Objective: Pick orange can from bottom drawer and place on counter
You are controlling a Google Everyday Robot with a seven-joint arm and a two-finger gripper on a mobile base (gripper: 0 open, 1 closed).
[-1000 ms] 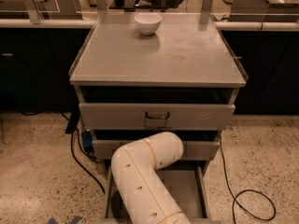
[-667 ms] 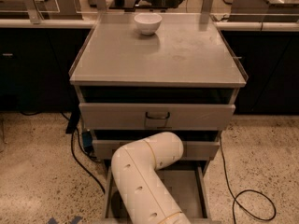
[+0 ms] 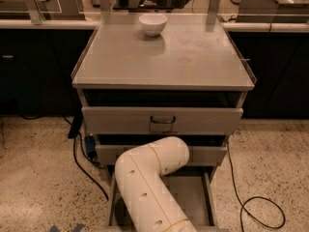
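The bottom drawer (image 3: 192,201) is pulled open at the foot of the grey cabinet, and part of its flat floor shows. My cream arm (image 3: 145,187) comes up from the bottom edge, bends at an elbow (image 3: 169,154) and covers most of the drawer. My gripper is out of sight, hidden behind the arm or under the middle drawer. The orange can is hidden from view. The counter (image 3: 193,57) is the flat grey top of the cabinet.
A white bowl (image 3: 152,24) stands at the back of the counter. The top drawer (image 3: 162,120) and the middle drawer (image 3: 208,155) stand slightly out. Black cables (image 3: 256,211) lie on the speckled floor on both sides. Dark counters with glass panels stand behind.
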